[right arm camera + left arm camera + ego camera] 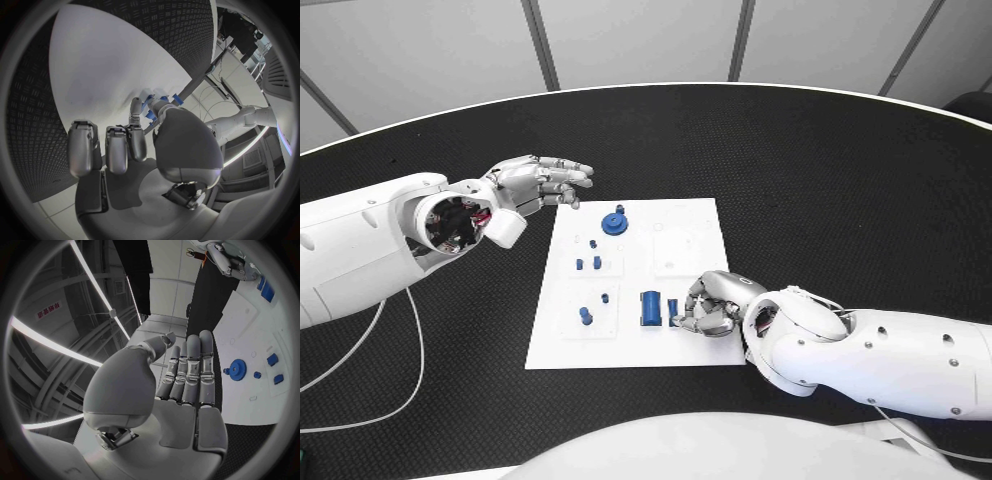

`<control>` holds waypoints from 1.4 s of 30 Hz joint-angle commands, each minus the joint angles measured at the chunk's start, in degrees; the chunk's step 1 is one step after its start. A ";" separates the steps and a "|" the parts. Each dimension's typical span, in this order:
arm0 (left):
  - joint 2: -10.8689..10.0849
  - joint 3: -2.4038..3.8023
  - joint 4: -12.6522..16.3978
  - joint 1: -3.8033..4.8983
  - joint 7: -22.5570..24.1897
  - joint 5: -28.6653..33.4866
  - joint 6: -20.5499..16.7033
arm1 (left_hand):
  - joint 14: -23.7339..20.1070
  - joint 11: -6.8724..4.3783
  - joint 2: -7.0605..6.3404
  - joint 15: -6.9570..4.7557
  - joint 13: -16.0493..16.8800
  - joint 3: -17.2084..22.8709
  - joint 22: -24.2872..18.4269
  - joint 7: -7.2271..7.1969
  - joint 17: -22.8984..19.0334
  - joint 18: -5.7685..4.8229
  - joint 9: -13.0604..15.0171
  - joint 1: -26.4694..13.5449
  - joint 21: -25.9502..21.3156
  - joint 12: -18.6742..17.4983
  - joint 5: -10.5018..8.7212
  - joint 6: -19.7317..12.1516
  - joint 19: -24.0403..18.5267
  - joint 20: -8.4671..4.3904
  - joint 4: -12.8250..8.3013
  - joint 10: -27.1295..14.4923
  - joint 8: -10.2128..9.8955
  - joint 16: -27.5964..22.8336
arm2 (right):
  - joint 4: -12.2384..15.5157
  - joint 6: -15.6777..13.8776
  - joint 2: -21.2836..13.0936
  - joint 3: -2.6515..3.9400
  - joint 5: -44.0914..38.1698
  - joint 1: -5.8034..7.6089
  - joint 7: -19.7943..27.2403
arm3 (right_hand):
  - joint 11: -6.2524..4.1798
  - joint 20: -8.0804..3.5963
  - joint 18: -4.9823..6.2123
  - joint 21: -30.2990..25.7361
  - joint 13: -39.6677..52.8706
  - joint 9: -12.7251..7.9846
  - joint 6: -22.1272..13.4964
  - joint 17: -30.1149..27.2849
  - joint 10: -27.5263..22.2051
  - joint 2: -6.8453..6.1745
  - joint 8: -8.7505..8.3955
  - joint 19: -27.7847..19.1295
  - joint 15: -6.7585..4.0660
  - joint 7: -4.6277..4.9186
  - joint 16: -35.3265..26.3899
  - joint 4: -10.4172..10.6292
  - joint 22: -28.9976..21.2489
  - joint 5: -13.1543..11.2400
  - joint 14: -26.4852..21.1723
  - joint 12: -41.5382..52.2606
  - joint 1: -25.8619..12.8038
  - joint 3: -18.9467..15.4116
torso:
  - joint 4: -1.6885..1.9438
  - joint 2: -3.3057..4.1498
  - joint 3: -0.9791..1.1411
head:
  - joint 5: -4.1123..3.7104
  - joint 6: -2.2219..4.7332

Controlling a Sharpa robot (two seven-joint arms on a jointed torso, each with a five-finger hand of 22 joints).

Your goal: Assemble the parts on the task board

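The white task board (pixel 689 240) lies mid-table. On it are a blue gear (pixel 615 222), several small blue parts (pixel 589 263), and a larger blue block (pixel 651 308) with a small blue peg (pixel 672 308) beside it. My right hand (pixel 708 303) hovers over the board's near right part; thumb and fingers are closed near the blue peg (pixel 150 114), not holding it, the fingers curled in. My left hand (pixel 538 182) hovers just off the board's far left corner, fingers straight and close together, holding nothing. The left wrist view shows that left hand (pixel 181 385), the gear (pixel 237 369) and the right hand (pixel 228 260).
The black table (pixel 805 160) surrounds the board, with open surface on the far side and right. White cables (pixel 387 370) trail on the table near my left arm. The board's far right part (pixel 687 240) is bare apart from small sockets.
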 commanded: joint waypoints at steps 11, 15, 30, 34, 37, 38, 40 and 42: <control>0.07 0.00 -0.18 -0.01 0.24 0.00 -0.04 | -0.47 0.10 0.38 0.04 -0.07 0.04 -0.07 0.97 -0.07 0.99 -0.06 -0.19 -0.36 0.34 0.16 -0.34 0.21 0.29 0.39 -0.38 0.34 0.22 | 2.33 -6.63 -2.06 0.01 2.45 0.00 6.40 | -0.16 -0.50 -0.03 -1.75 11.26 -0.45 -0.97 15.09 3.37 -0.62 -0.16 4.28 -0.31 0.32 0.05 0.09 10.83 -0.01 5.90 -1.05 0.13 -0.05 | -0.16 -0.28 0.01 | 0.19 0.71; 0.19 -0.01 -0.37 -0.03 0.75 0.00 -0.31 | -0.52 0.11 0.33 0.05 -0.14 0.01 -0.23 0.97 -0.19 0.99 -0.06 -0.14 -0.56 0.49 0.15 -0.43 0.31 0.31 0.59 -0.50 0.42 0.30 | 2.56 -10.42 -3.35 0.01 8.19 0.02 14.78 | 0.89 0.02 0.42 -4.09 9.93 -1.57 -3.61 14.29 2.17 -1.03 -2.30 3.63 0.48 1.63 -0.43 0.08 9.59 0.50 5.70 -3.51 0.87 0.34 | -0.26 -0.53 0.01 | 0.29 1.21; 2.34 -0.02 -2.92 -1.37 9.45 7.59 -7.85 | -8.55 1.26 -0.78 2.33 -4.44 -0.35 -5.23 1.63 -5.80 0.62 -0.77 -1.76 -9.65 -4.82 -0.13 -1.85 -5.63 2.43 4.35 -2.28 -0.08 -10.41 | -10.49 -11.24 -3.21 0.23 54.35 9.27 47.09 | 5.65 4.40 8.73 -62.98 -25.03 -6.29 -10.34 -29.12 -22.39 -0.95 -9.89 -11.53 4.82 6.76 -45.33 -3.16 -27.52 2.74 -11.72 -53.92 9.38 2.75 | -1.12 -3.37 -0.96 | 1.71 9.69; 3.30 -0.02 -4.34 -1.70 12.37 10.61 -10.41 | -11.21 1.84 -1.17 3.56 -6.52 -0.31 -8.60 1.22 -9.23 0.21 -1.44 -2.04 -15.64 -7.81 -0.15 -2.35 -8.66 4.04 5.72 -1.75 -1.07 -17.59 | -15.10 -10.23 -1.82 0.52 60.89 11.48 51.47 | 6.59 5.37 8.55 -68.79 -33.73 -8.28 -11.11 -32.19 -24.21 -1.18 -11.53 -13.26 5.94 7.22 -54.04 -3.73 -33.13 2.77 -14.91 -60.98 9.87 4.35 | -1.22 -3.83 -1.00 | 2.42 11.56; 4.18 -0.01 -5.51 -2.09 14.68 12.52 -12.33 | -11.83 2.27 -1.62 4.68 -6.64 -0.43 -14.60 1.12 -12.70 0.50 -2.40 -1.72 -25.51 -13.54 -0.17 -1.72 -10.14 6.56 7.38 0.38 -3.30 -26.89 | -18.76 -9.24 -0.09 0.92 63.47 12.34 54.78 | 8.02 7.27 8.24 -74.91 -43.66 -10.23 -10.38 -35.89 -23.31 -1.71 -13.16 -18.07 8.10 8.04 -62.81 -4.30 -38.58 2.68 -20.47 -67.94 9.79 5.43 | -1.38 -4.24 -0.90 | 3.21 13.13; 4.30 -0.01 -5.64 -2.15 14.97 12.78 -12.56 | -11.96 2.30 -1.62 4.75 -6.64 -0.43 -14.88 1.11 -12.84 0.46 -2.44 -1.72 -25.99 -13.79 -0.17 -1.72 -10.36 6.69 7.46 0.42 -3.41 -27.28 | -19.24 -9.06 0.16 0.97 63.81 12.42 55.18 | 8.12 7.43 8.23 -75.42 -44.31 -10.39 -10.46 -36.23 -23.33 -1.71 -13.35 -18.66 8.33 8.08 -63.46 -4.34 -38.99 2.67 -21.19 -68.40 9.81 5.53 | -1.39 -4.30 -0.89 | 3.37 13.48; 5.00 -0.01 -6.23 -2.43 16.28 13.67 -13.52 | -13.38 2.93 -1.80 5.70 -6.63 -0.78 -18.54 0.74 -14.57 0.22 -3.01 -1.68 -32.15 -17.58 -0.17 -1.75 -12.38 8.12 8.34 0.86 -5.36 -32.37 | -21.35 -8.16 1.28 1.13 65.64 12.70 56.85 | 9.09 9.65 8.46 -79.42 -52.35 -12.05 -10.16 -40.54 -21.77 -1.50 -15.25 -21.90 10.06 8.68 -69.77 -5.04 -43.48 2.13 -24.82 -73.00 9.79 6.11 | -1.48 -4.58 -0.82 | 3.97 14.51; 6.04 -0.01 -7.04 -2.73 17.59 14.34 -14.58 | -14.28 3.94 -1.77 6.73 -6.61 -1.73 -21.20 -0.30 -15.84 -0.48 -3.45 -1.66 -36.46 -21.05 -0.19 -1.81 -12.92 8.35 9.11 0.95 -7.37 -36.69 | -23.57 -7.06 2.47 1.26 67.10 12.90 58.37 | 9.70 10.90 8.57 -80.48 -57.69 -13.26 -10.16 -43.56 -21.23 -1.29 -16.77 -23.50 11.15 9.46 -74.06 -5.51 -46.59 1.91 -25.92 -75.70 9.55 6.13 | -1.39 -4.79 -0.85 | 4.25 15.29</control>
